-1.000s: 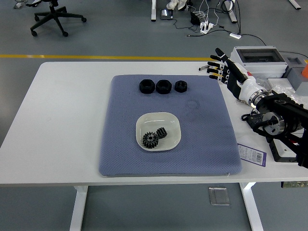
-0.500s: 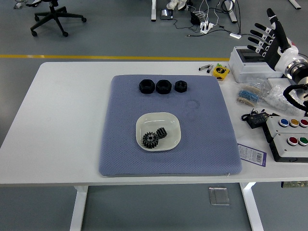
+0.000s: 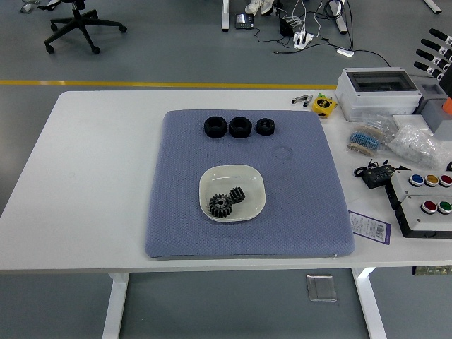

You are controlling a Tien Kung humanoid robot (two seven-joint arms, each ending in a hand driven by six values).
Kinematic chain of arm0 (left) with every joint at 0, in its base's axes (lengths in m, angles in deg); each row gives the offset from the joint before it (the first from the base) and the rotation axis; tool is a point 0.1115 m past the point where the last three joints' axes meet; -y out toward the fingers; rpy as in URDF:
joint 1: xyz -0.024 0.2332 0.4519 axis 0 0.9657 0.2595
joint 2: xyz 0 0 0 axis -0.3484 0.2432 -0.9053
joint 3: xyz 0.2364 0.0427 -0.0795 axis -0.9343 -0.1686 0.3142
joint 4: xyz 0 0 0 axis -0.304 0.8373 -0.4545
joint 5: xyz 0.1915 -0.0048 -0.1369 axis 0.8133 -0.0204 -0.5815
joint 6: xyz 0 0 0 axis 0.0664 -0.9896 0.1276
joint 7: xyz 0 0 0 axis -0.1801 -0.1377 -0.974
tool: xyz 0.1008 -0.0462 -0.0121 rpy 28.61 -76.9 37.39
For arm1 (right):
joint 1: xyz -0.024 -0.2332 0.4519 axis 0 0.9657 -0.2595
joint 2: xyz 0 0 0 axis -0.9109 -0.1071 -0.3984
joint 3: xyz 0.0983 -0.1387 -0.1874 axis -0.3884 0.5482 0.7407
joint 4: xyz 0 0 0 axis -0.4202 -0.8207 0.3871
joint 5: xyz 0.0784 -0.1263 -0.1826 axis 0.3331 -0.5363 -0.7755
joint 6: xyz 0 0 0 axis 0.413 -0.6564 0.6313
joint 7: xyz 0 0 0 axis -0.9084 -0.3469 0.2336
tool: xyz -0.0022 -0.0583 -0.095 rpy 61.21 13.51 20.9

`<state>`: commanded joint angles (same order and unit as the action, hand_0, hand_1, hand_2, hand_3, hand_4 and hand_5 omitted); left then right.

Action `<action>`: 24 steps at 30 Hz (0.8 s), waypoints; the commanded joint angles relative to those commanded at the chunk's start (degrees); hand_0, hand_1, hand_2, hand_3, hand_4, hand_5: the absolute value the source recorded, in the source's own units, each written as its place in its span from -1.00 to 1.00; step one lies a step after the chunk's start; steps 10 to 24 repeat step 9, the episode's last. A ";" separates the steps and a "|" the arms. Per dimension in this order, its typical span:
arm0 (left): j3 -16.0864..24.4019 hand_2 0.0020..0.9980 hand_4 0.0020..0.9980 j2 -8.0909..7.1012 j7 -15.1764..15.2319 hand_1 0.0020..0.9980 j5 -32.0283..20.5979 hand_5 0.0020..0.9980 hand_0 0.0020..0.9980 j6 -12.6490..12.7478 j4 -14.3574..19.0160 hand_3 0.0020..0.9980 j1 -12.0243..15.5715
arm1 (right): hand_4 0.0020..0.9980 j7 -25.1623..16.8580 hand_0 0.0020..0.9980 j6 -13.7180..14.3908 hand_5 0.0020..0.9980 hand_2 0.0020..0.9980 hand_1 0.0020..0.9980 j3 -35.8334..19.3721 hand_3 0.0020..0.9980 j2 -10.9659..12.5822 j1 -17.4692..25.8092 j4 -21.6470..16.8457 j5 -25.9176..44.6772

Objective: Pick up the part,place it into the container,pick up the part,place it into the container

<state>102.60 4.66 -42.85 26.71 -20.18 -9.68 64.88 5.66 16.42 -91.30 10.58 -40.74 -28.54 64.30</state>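
Note:
A white dish (image 3: 248,180) sits in the middle of the blue-grey mat (image 3: 176,212) and holds two black gears: a larger one (image 3: 220,205) and a smaller one (image 3: 237,193). Three black ring-shaped parts (image 3: 215,127) (image 3: 240,127) (image 3: 265,126) lie in a row at the mat's far edge. Only the spread fingertips (image 3: 432,51) of my right hand (image 3: 436,51) show at the right edge, high above the table and holding nothing. The left arm is out of sight.
At the right of the table stand a grey box (image 3: 374,88), a yellow tape measure (image 3: 324,105), bags of small parts (image 3: 417,145), a button box (image 3: 424,201) and a purple card (image 3: 369,227). An office chair (image 3: 78,25) stands on the floor behind.
My right hand has kept moving up and to the right, away from the mat, and has nearly left the picture. The parts and dish have not moved.

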 joint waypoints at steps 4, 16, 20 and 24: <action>-0.30 0.61 -0.02 0.00 0.40 0.55 -0.68 0.48 0.66 0.16 -0.09 0.16 0.08 | 1.00 -1.60 0.74 0.79 0.83 0.69 0.65 -4.60 0.83 0.97 2.70 -3.99 -2.96; -0.36 0.61 -0.02 0.00 0.64 0.55 -0.93 0.48 0.66 0.31 -0.10 0.16 -0.16 | 1.00 -4.14 0.74 3.80 0.83 0.69 0.65 -13.68 0.83 3.18 8.88 -13.95 -10.76; -0.36 0.61 -0.02 0.00 0.64 0.55 -0.93 0.48 0.66 0.31 -0.10 0.16 -0.16 | 1.00 -4.14 0.74 3.80 0.83 0.69 0.65 -13.68 0.83 3.18 8.88 -13.95 -10.76; -0.36 0.61 -0.02 0.00 0.64 0.55 -0.93 0.48 0.66 0.31 -0.10 0.16 -0.16 | 1.00 -4.14 0.74 3.80 0.83 0.69 0.65 -13.68 0.83 3.18 8.88 -13.95 -10.76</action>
